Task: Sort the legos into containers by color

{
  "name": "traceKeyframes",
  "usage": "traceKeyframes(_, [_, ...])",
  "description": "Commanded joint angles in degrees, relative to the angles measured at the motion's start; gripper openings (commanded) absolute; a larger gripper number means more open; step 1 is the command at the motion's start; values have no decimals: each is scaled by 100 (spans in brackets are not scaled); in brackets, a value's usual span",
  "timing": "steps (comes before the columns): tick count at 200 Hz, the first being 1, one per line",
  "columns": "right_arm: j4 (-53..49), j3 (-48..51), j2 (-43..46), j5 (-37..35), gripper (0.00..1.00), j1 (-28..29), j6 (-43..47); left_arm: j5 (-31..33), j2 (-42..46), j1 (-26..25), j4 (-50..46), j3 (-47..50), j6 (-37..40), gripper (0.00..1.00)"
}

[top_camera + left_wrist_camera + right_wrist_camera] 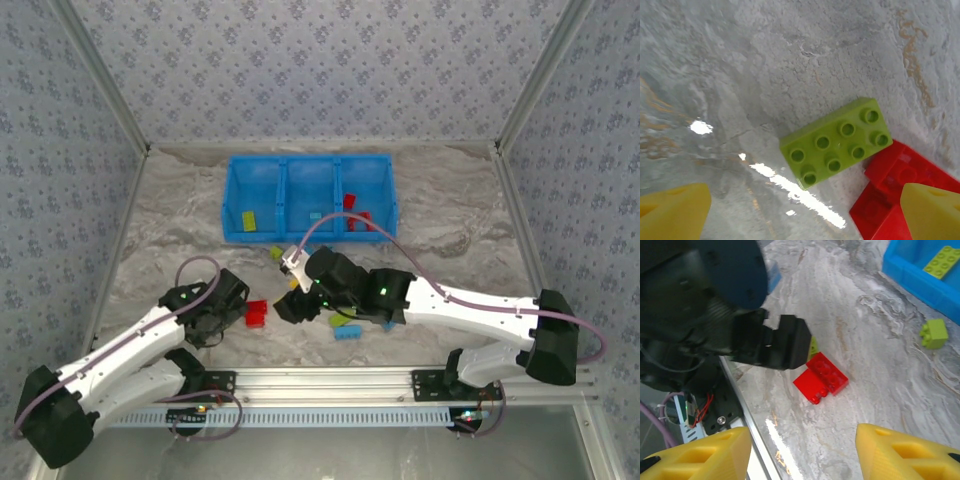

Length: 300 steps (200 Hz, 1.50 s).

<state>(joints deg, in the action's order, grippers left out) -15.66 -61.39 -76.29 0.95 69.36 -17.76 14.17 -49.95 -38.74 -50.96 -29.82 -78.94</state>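
A yellow-green lego [837, 142] lies flat on the marble table, touching two red legos [895, 190] at its right. My left gripper [800, 215] hangs open just above them, with nothing held between its yellow fingertips [670, 212]. In the top view it [243, 312] sits right beside the red legos [257, 313]. My right gripper [802, 455] is open and empty, facing the same red legos [820, 377] from the other side [290, 305]. The blue containers [310, 165] hold a yellow-green lego [248, 220] on the left, a light-blue lego [315, 215] in the middle and red legos [352, 202] on the right.
A loose yellow-green lego [277, 252] lies just in front of the bin. A light-blue lego [347, 332] and a yellow-green one [345, 320] lie under the right arm. The left arm's black wrist [740, 315] stands close before the right gripper. The metal rail [330, 380] runs along the near edge.
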Motion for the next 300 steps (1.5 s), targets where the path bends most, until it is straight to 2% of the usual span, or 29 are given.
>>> traceKeyframes(1, [295, 90, -9, -218, 60, 106, -92, -419, 48, 316, 705, 143, -441, 98])
traceKeyframes(32, [328, 103, -23, -262, 60, 130, -136, -605, -265, 699, 943, 123, -870, 93])
traceKeyframes(60, [254, 128, 18, -281, 60, 165, -141, -923, -884, 1044, 799, -141, -781, 92])
traceKeyframes(82, [205, 168, 61, -326, 60, 173, -162, -1062, -1309, 1063, 603, -269, -783, 93])
traceKeyframes(127, [272, 241, 68, -311, 60, 183, -226, -973, -1514, 1075, 1035, -155, -802, 92])
traceKeyframes(164, [292, 251, 42, -280, 59, 213, -228, -885, -1572, 1141, 1365, 20, -768, 77])
traceKeyframes(215, [245, 211, 59, -315, 59, 239, -221, -740, -1253, 1158, 1067, -38, -727, 69])
traceKeyframes(227, [217, 199, 105, -398, 59, 252, -200, -647, -1009, 1150, 845, -191, -714, 65])
traceKeyframes(260, [41, 44, 361, -1073, 59, 230, -115, -255, -650, 1123, 324, -1177, -602, 63])
traceKeyframes(276, [110, -76, 422, -1302, 59, 188, 87, -261, -948, 1123, 410, -1723, -512, 62])
traceKeyframes(300, [126, -433, 351, -1514, 59, -25, 337, -334, -1861, 1137, 523, -2609, -395, 63])
